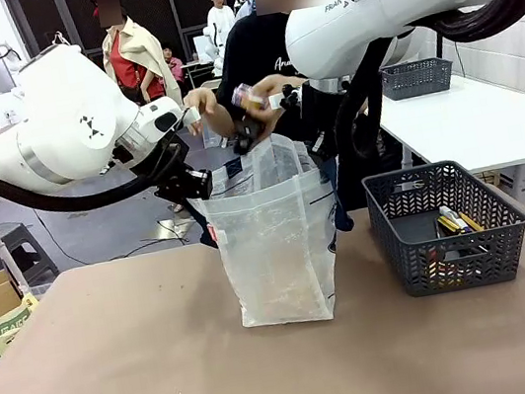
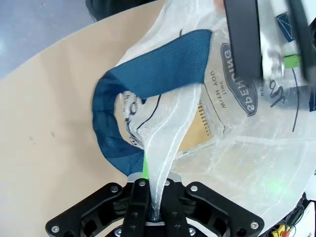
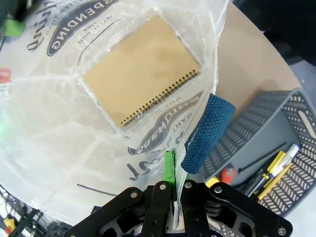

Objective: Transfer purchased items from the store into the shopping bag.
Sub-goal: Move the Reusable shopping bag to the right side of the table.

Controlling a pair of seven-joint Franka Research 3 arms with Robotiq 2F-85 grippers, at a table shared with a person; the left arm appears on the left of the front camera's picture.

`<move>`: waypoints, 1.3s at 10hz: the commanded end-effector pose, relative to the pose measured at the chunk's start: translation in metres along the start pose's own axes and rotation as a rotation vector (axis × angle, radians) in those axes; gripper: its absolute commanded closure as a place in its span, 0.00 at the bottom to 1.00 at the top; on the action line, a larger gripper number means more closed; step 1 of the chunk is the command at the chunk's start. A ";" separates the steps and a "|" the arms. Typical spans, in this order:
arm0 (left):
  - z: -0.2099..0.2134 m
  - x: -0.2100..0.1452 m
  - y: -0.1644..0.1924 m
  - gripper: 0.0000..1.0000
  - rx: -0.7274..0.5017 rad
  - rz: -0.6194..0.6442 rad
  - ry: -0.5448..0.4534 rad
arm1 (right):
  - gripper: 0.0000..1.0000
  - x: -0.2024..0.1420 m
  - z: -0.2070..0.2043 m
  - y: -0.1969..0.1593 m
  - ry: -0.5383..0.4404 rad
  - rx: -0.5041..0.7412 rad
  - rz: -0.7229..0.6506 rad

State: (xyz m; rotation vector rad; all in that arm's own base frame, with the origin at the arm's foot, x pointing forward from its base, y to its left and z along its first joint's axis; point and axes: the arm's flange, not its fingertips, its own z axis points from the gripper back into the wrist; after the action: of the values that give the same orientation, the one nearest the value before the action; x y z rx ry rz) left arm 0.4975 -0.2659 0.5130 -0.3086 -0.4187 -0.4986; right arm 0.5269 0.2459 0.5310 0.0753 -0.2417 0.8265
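**Shopping bag**: translucent whitish plastic with dark lettering. It stood upright on the table, long axis vertical, mouth held open upward between the two grippers.

**Navy strap handle**: looped slack outside the bag's rim, beside the left gripper. A second strap end hung at the rim by the right gripper.

**Spiral notebook**: tan cover, lay flat on the bag's bottom.

**Left gripper**: at the bag's left rim, fingers pressed together on a fold of the bag's film.

**Right gripper**: at the bag's right rim, fingers likewise pinched narrow on the film next to the strap.

**Person's hand**: just above the bag's mouth, paired with the other hand around a small item too small to identify. By judgement, the coming move turned on this: the item lay directly over the mouth, so it needed only to come straight down. The person's hands were nearer to that drop than either gripper, both of which were occupied with the rim.

**Lattice basket**: dark grey, just to the right of the bag, apart from it, holding pens or small tools.

**Table**: brown and matte, bare in front of and to the left of the bag.

**Room:** beyond the bag, a white table with a second basket, plus people farther off. To the bag's far left, a stool.
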 end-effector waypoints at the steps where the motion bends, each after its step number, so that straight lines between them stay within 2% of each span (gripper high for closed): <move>1: 0.000 0.000 0.000 1.00 0.020 0.004 0.001 | 1.00 0.001 0.000 -0.001 0.003 -0.003 -0.004; 13: 0.000 0.000 0.000 1.00 0.020 0.004 0.001 | 1.00 0.001 0.000 -0.001 0.003 -0.003 -0.004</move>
State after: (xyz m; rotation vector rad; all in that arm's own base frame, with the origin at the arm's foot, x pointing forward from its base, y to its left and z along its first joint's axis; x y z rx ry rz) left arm 0.4976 -0.2660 0.5128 -0.3006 -0.4194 -0.5033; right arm 0.5270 0.2459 0.5308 0.0754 -0.2414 0.8265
